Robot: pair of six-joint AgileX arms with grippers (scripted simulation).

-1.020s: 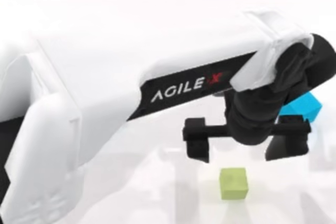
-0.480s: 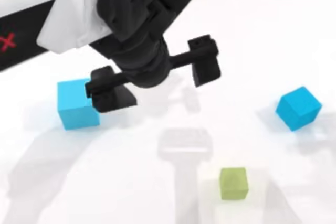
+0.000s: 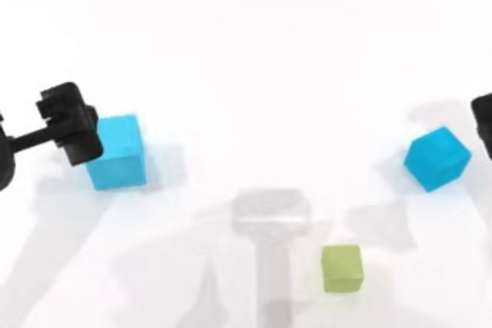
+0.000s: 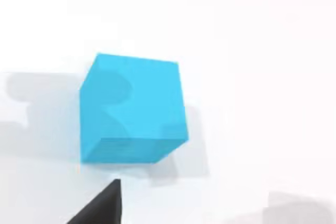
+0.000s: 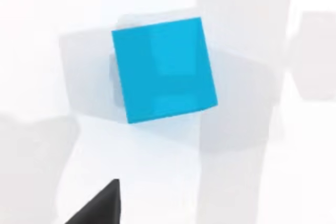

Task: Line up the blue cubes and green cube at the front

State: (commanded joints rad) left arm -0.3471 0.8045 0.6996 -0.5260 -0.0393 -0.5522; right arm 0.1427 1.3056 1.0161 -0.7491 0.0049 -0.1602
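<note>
At the left side of the white surface (image 3: 246, 74) sits the larger of the blue cubes (image 3: 117, 151), and the left gripper (image 3: 71, 124) is right beside it, on its left, one dark finger overlapping the cube's left edge in the top view. Only that one finger is seen there, the rest running off the picture, so I cannot tell whether the jaws are apart or together. The left wrist view looks nearly straight down on this cube (image 4: 132, 109), with a single black fingertip showing at the edge of the picture, apart from the cube. Over on the right lies the second blue cube (image 3: 437, 157), turned at an angle to the surface edges; the right gripper (image 3: 484, 124) barely shows at the picture's right edge just beside it, and its jaws cannot be judged either. The right wrist view looks down on that cube (image 5: 164, 70). Nearer the front, between the two and somewhat right of centre, rests the small green cube (image 3: 342, 268), well apart from both. Each arm is plainly the nearer one to its own blue cube, so each would likely centre over that cube before bringing it forward toward the green one.
</note>
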